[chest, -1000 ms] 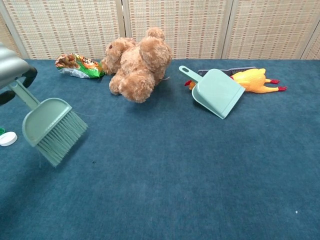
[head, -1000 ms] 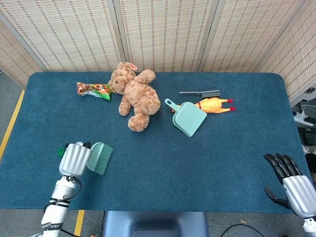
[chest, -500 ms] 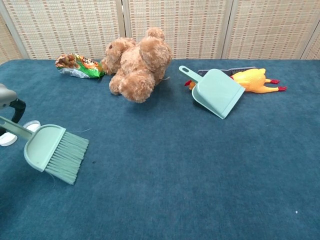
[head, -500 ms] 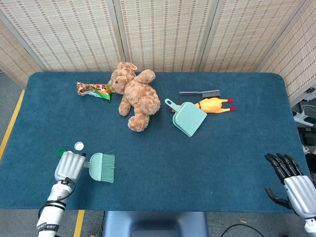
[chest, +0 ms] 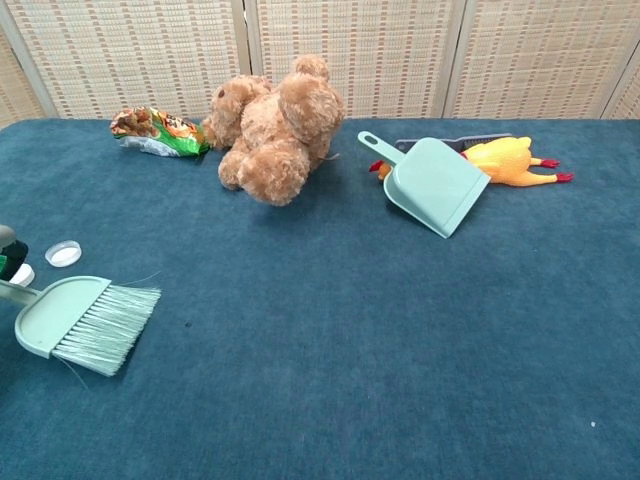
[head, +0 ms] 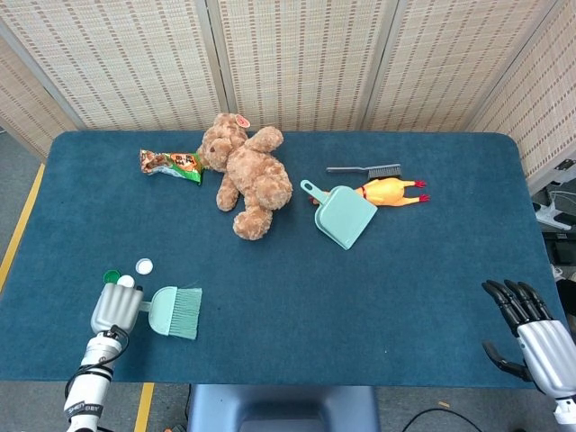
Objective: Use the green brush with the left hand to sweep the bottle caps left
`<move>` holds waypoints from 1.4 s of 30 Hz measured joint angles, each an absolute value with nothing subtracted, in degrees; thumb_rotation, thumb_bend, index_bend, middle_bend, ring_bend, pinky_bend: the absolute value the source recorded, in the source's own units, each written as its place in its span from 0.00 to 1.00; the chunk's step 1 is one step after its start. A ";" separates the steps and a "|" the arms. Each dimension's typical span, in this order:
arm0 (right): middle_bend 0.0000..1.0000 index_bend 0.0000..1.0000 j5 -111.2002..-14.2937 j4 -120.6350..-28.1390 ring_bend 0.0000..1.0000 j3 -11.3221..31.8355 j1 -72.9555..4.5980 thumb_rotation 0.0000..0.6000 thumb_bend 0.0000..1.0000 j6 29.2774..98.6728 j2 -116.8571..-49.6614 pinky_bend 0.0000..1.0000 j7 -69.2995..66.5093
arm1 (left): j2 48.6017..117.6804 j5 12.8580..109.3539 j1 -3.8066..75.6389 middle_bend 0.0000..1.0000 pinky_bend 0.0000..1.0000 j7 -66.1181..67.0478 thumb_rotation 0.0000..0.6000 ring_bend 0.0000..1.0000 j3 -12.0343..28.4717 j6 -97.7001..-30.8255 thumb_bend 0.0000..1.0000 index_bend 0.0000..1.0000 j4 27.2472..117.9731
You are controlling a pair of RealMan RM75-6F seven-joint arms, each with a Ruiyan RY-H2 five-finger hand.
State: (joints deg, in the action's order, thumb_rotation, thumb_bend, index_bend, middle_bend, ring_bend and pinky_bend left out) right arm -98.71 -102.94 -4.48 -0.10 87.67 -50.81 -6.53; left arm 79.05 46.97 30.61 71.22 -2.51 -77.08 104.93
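Note:
My left hand (head: pixel 115 309) grips the handle of the green brush (head: pixel 175 311) near the table's front left corner. In the chest view the brush (chest: pixel 82 321) lies low over the cloth with its bristles pointing right, and only a sliver of the hand shows at the left edge. Three bottle caps sit just beyond the hand: a white cap (head: pixel 144 266), another white cap (head: pixel 126 281) and a green cap (head: pixel 111 276). The chest view shows a white cap (chest: pixel 63 253) beyond the brush. My right hand (head: pixel 531 331) hangs off the front right corner, fingers apart, holding nothing.
A brown teddy bear (head: pixel 245 173) lies at the back centre with a snack packet (head: pixel 171 164) to its left. A green dustpan (head: pixel 342 214), a dark brush (head: pixel 367 170) and a rubber chicken (head: pixel 391 192) lie at the back right.
My left hand has drawn back toward the front left edge and lowered the brush, whose bristles now point right. The caps came into sight beyond the hand. The right hand stayed put.

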 measured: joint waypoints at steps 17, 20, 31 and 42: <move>0.06 0.00 -98.73 -103.26 0.00 -4.47 0.04 1.00 0.26 87.68 -51.21 0.00 -5.23 | 80.41 51.74 28.07 0.95 0.92 60.56 1.00 0.80 -6.10 -73.43 0.46 0.04 99.16; 0.06 0.00 -98.71 -103.36 0.00 -4.46 0.10 1.00 0.26 87.74 -51.23 0.00 -4.99 | 79.73 53.70 27.59 0.91 0.92 57.17 1.00 0.78 -6.36 -72.84 0.44 0.00 99.39; 0.06 0.00 -98.37 -103.35 0.00 -4.22 0.39 1.00 0.26 88.14 -51.63 0.00 -3.57 | 73.40 72.89 22.05 0.10 0.32 39.09 1.00 0.06 -7.98 -81.27 0.42 0.00 103.78; 0.05 0.00 -91.09 -105.34 0.00 -2.45 1.17 1.00 0.26 87.29 -52.71 0.00 5.76 | 71.38 86.14 6.84 0.00 0.08 6.00 1.00 0.00 -9.15 -101.32 0.39 0.00 90.01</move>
